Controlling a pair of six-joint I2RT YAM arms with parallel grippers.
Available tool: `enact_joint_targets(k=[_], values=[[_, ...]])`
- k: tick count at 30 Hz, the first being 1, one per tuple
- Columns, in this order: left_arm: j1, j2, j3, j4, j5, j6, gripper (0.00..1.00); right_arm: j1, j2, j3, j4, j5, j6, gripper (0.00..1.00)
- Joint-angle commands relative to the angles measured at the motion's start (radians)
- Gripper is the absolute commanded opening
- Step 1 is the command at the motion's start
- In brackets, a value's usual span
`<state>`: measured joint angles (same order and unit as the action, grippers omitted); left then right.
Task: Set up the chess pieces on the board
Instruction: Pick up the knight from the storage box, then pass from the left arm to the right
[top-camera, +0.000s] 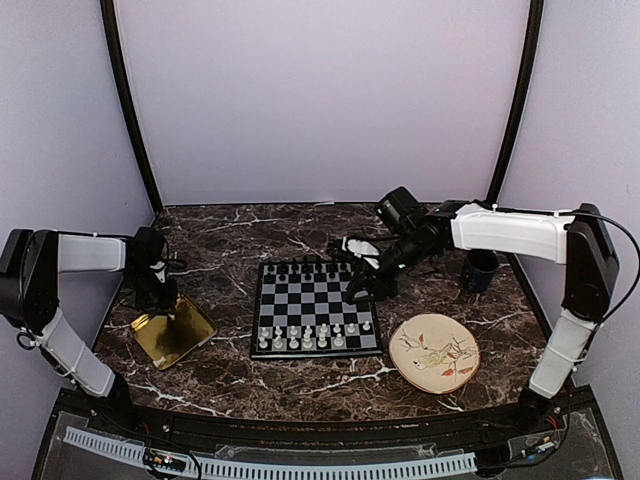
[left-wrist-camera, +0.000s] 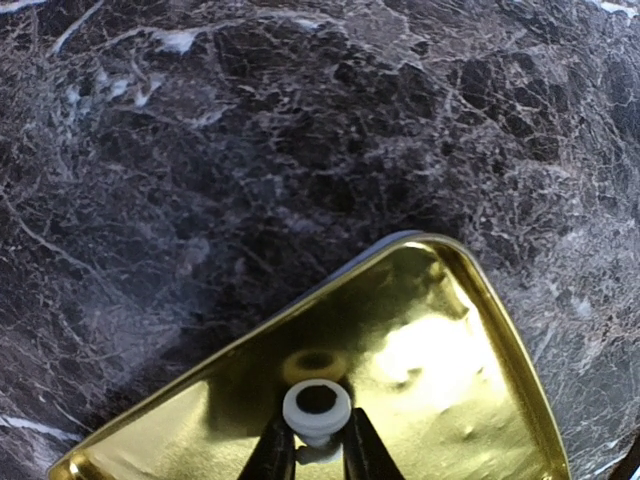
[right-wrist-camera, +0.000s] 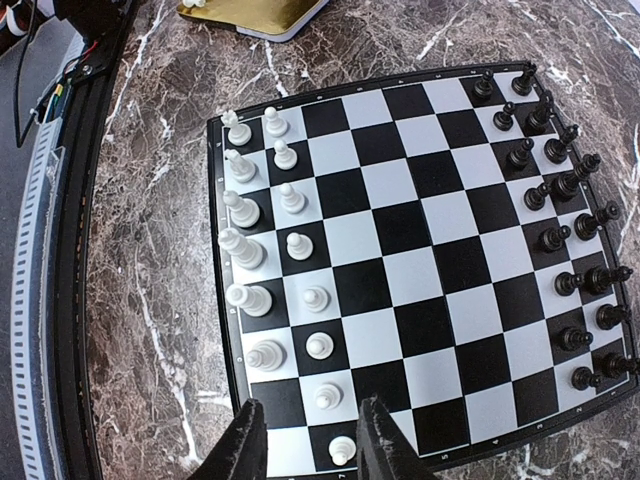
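Observation:
The chequered board (top-camera: 315, 300) lies mid-table. White chess pieces (top-camera: 315, 336) fill its near two rows and black ones (top-camera: 310, 268) its far rows. In the right wrist view the white pieces (right-wrist-camera: 299, 245) stand in two columns at the board's (right-wrist-camera: 400, 230) left, and the two back-row corner squares nearest my fingers are bare. My right gripper (right-wrist-camera: 312, 450) is open and empty above that corner, over a white pawn (right-wrist-camera: 343, 449); it also shows in the top view (top-camera: 358, 292). My left gripper (left-wrist-camera: 318, 440) is closing on a white chess piece (left-wrist-camera: 317, 408), just above the gold tray (left-wrist-camera: 450, 400).
The gold tray (top-camera: 175, 328) lies left of the board under my left gripper (top-camera: 158, 290). A painted round plate (top-camera: 433, 352) lies right of the board's near corner. A dark mug (top-camera: 480, 268) stands at the far right. The table is dark marble.

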<state>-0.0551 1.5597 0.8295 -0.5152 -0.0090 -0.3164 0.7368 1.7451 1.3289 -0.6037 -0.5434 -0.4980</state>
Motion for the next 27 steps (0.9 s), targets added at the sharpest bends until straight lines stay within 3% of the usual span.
enact_joint_targets(k=[1, 7, 12, 20, 27], values=[[0.001, -0.015, -0.016, -0.004, 0.066, 0.051, 0.15, -0.002, 0.011, 0.01, 0.001, -0.015, -0.012, 0.32], [-0.042, -0.083, -0.008, -0.02, 0.113, 0.122, 0.12, -0.002, 0.023, 0.018, -0.003, -0.023, -0.01, 0.32], [-0.168, -0.14, 0.034, -0.049, 0.149, 0.171, 0.12, -0.002, 0.031, 0.029, -0.01, -0.032, -0.004, 0.32], [-0.348, -0.15, 0.152, -0.051, 0.468, 0.213, 0.12, -0.001, 0.015, 0.06, -0.038, -0.012, -0.065, 0.35], [-0.455, 0.015, 0.287, -0.048, 0.734, 0.238, 0.13, 0.037, 0.01, 0.127, -0.07, 0.087, -0.262, 0.4]])
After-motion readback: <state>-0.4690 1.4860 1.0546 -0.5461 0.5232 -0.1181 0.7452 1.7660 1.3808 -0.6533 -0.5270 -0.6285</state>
